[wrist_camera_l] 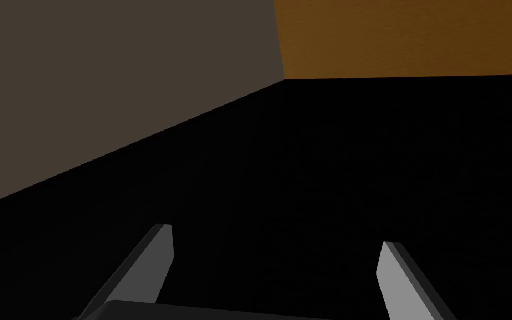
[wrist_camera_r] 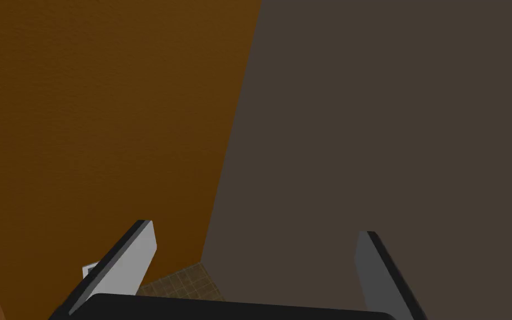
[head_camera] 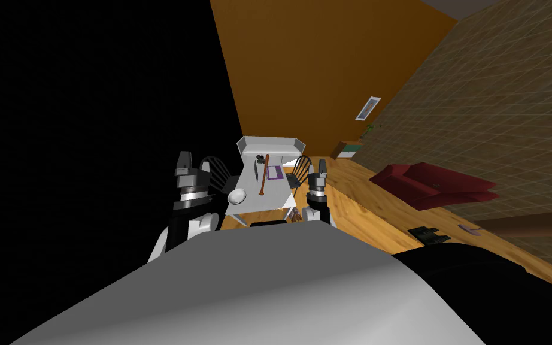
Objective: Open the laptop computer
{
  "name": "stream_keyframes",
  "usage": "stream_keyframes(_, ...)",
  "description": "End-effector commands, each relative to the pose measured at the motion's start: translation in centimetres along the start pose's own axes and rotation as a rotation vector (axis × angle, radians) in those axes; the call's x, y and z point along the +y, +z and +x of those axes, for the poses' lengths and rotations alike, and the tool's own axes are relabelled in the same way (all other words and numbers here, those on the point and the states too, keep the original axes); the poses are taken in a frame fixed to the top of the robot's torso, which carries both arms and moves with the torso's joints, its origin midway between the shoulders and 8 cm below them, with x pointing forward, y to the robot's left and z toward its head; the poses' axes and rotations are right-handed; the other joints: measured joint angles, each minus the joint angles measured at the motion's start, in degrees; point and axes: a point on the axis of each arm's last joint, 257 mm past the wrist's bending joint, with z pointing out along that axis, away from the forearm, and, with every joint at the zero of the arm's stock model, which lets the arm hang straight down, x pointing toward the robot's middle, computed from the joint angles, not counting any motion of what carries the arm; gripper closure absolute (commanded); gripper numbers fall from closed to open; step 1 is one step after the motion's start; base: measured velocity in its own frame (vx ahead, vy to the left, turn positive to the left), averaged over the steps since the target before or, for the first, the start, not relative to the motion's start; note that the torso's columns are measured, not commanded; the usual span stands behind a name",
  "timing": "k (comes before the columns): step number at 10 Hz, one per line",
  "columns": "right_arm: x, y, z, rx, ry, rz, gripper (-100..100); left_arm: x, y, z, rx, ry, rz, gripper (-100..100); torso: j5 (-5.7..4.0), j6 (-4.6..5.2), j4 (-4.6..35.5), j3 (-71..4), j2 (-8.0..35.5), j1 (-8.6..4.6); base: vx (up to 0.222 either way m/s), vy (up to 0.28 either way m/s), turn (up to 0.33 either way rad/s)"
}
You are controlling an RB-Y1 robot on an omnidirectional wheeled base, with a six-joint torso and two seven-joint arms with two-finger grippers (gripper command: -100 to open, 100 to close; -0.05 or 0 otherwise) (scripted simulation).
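Note:
A white table [head_camera: 272, 194] stands ahead of me, a little way off. On it lies a flat thing with a purple border [head_camera: 275, 172], perhaps the laptop; I cannot tell from here whether it is open or closed. A thin grey upright slab [head_camera: 256, 171] stands beside it. My left gripper [head_camera: 184, 160] is raised left of the table, and its wrist view shows the left gripper [wrist_camera_l: 276, 236] open with nothing between the fingers. My right gripper [head_camera: 322, 166] is raised right of the table, and its wrist view shows the right gripper [wrist_camera_r: 254, 228] open, holding nothing too.
A brown stick [head_camera: 264, 177] and a white bowl [head_camera: 236, 195] also lie on the table. Dark chairs [head_camera: 216, 171] [head_camera: 300, 170] flank it, and a white tub-like piece [head_camera: 270, 145] stands behind. A red sofa [head_camera: 433, 184] sits at the right on the wooden floor [head_camera: 364, 209]. A black area lies to the left.

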Motion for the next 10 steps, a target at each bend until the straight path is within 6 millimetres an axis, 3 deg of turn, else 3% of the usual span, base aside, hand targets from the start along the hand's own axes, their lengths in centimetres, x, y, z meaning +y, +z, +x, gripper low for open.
stream_keyframes(1, 0.0, 0.0, 0.0, 0.0, 0.0, 0.0, 0, 0.0, 0.0, 0.0, 0.0, 0.0, 0.0, 0, 0.0, 0.0, 2.3, -4.7, 2.3, 0.0, 0.0, 0.0, 0.0)
stream_keyframes(9, 0.02, 0.01, 0.0, 0.0, 0.0, 0.0, 0, -0.02, 0.0, 0.0, 0.0, 0.0, 0.0, 0, 0.0, 0.0, 35.4, -70.7, 35.4, 0.0, 0.0, 0.0, 0.0)
stream_keyframes(10, -0.61, -0.12, 0.26, 0.033, -0.033, 0.011, -100, -0.02, 0.0, 0.0, 0.0, 0.0, 0.0, 0, 0.0, 0.0, 39.6, -79.2, 39.6, 0.0, -0.04, 0.023, 0.079)
